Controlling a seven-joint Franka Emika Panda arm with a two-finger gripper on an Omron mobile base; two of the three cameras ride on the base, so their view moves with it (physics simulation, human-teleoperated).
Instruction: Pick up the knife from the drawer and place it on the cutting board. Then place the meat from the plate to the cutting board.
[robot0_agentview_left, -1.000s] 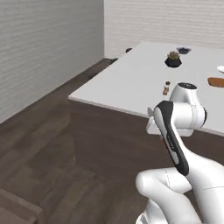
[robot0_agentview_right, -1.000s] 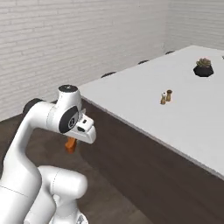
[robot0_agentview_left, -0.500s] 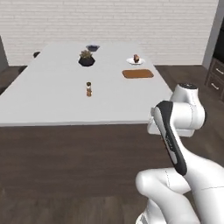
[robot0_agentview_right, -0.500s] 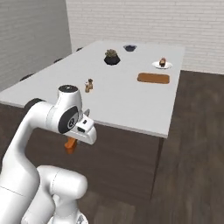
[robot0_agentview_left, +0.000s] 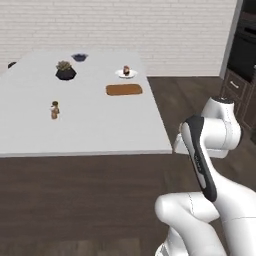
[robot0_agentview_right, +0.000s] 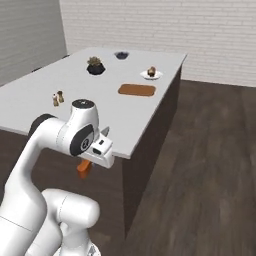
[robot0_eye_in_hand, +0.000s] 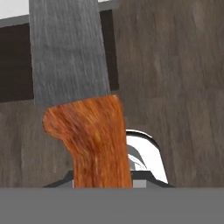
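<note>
Hand view: the end effector (robot0_agentview_right: 88, 164) is clamped on the small kitchen knife with an orange-brown wooden handle and grey blade (robot0_eye_in_hand: 83, 109), carried low beside the worktop (robot0_agentview_left: 95, 120).

The flat orange-brown wooden cutting board (robot0_agentview_right: 137, 90) lies far up the pale grey worktop near its right edge, and just beyond it the small round white plate (robot0_agentview_left: 126, 74) carries the reddish-brown chunk of meat (robot0_agentview_right: 151, 70). The knife hangs below the worktop's near edge, well apart from the board. The risks, as I judge them: raising the arm too close could knock the blade against the worktop edge and twist the knife in the grip; a long reach could sweep the small brown pepper shaker (robot0_agentview_left: 54, 109).
</note>
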